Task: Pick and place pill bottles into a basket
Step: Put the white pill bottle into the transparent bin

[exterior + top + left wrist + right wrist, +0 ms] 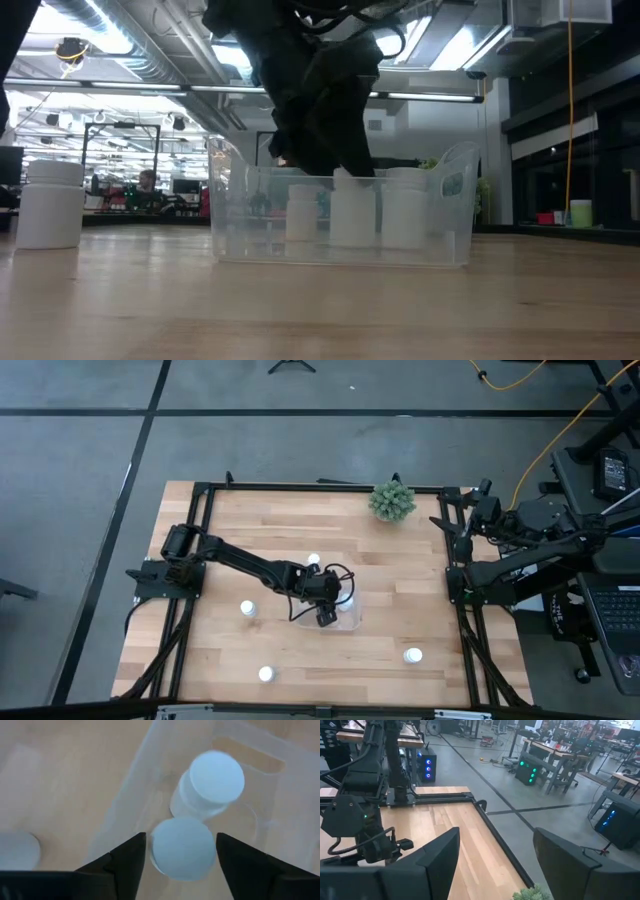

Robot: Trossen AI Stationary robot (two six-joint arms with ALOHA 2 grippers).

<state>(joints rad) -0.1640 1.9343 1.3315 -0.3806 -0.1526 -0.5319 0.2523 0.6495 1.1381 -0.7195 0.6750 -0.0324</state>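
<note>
My left gripper (326,614) reaches down into the clear basket (353,623) near the table's middle and is opening to let go of a white pill bottle (182,847). A second bottle (212,782) stands in the basket beside it; both show through the basket wall in the low view (405,215). Several other bottles stand upright on the table: one beyond the basket (313,559), one to its left (247,607), and two near the front edge (265,674) (413,656). My right gripper (492,865) is open and empty, parked at the table's right edge (447,525). My left gripper has the bottle's cap (159,851) between its two fingers, one on each side. The fingers come from above, pointing down. The bottle stands upright, its base level with the neighbouring bottle's base on the basket floor (352,238).
A spiky green plant (392,501) stands at the far right of the table. A black frame (300,486) runs round the table's edges. Bare wood lies to the right of the basket.
</note>
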